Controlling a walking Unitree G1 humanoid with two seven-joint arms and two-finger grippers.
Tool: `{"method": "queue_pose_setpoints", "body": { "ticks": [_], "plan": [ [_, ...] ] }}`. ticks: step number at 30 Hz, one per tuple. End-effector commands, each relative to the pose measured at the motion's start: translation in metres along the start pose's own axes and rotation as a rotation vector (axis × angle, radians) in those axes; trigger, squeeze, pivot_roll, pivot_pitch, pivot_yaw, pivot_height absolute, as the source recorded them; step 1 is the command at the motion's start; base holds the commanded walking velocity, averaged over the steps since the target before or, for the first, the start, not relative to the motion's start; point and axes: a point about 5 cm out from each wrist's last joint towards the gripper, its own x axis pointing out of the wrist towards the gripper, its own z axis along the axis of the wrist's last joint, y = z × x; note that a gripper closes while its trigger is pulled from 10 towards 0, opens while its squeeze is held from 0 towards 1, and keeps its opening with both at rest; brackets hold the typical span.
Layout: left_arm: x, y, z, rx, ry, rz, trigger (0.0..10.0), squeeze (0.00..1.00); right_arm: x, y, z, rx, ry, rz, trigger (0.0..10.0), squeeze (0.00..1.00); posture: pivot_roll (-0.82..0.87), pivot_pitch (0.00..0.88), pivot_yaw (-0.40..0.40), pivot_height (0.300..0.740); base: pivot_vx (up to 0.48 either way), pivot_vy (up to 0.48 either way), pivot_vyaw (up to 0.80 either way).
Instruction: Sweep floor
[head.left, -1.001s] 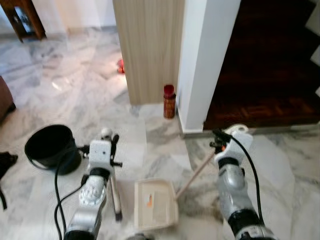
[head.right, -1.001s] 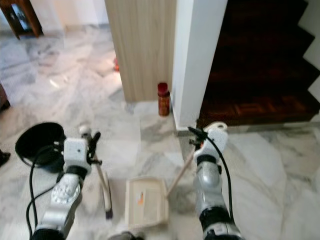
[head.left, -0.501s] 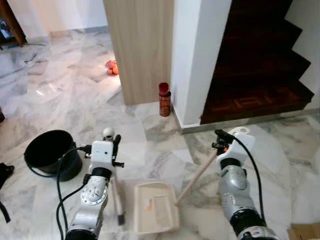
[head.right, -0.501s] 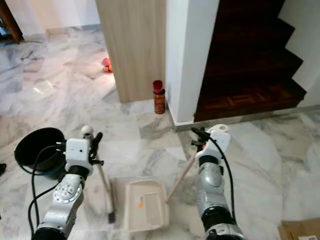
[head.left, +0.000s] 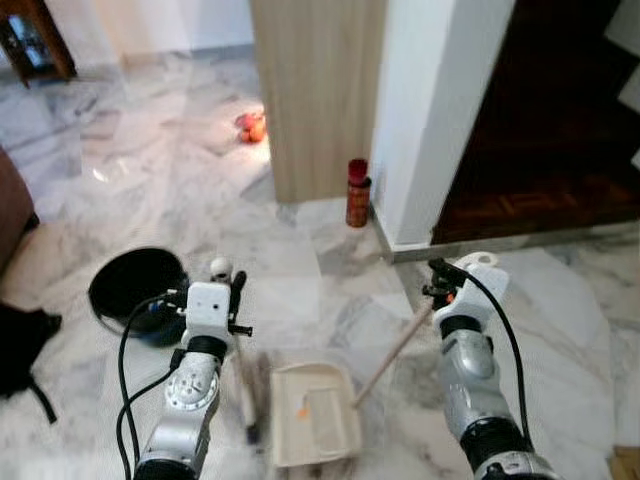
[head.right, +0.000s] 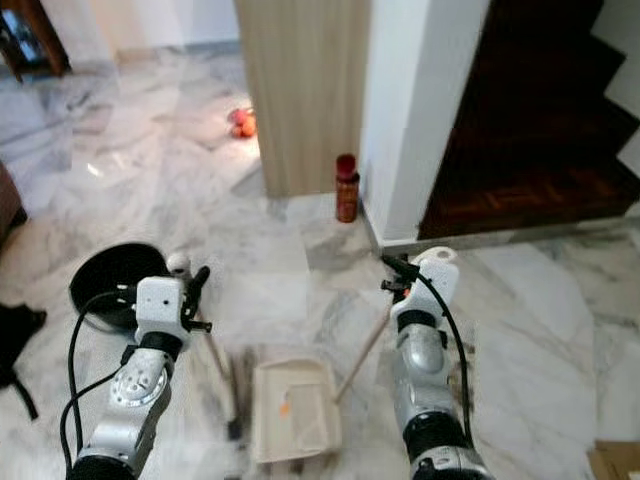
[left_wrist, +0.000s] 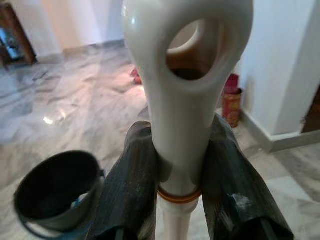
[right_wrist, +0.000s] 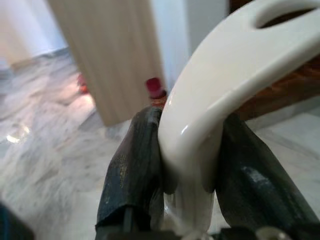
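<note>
The broom handle (left_wrist: 180, 100) is clamped in the left gripper (left_wrist: 182, 170), the dustpan handle (right_wrist: 200, 130) in the right gripper (right_wrist: 187, 170); debris is seemingly to be brushed into the dustpan (head.left: 312, 412) below next.

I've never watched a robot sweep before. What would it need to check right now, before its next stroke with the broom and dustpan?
1. Left gripper clamped on the broom handle: ok.
2. Right gripper clamped on the dustpan handle: ok.
3. Dustpan sits flat on the floor: cannot tell.
4. Broom head beside the dustpan's edge: ok, though blurred.
5. Debris left to sweep nearby: cannot tell; an orange bit lies in the pan.
6. Black bucket stands apart from the broom: ok.
</note>
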Motion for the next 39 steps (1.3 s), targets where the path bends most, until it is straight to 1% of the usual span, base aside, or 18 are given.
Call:
{"method": "queue_pose_setpoints", "body": {
  "ticks": [1,39],
  "plan": [
    [0.0042,0.0036,0.0113,0.018,-0.050,0.006,10.0,0.00,0.0032,0.0052,0.0087,0.028,-0.038,0.012,10.0,0.00,0.12,0.074,0.013,0.740,0.000,0.334,0.00],
    [0.0016,0.0034,0.0099,0.019,-0.047,-0.001,10.0,0.00,0.0018,0.0104,0.0060,0.031,-0.032,0.045,10.0,0.00,0.13,0.031,0.010,0.740,0.000,0.334,0.00]
  ]
}}
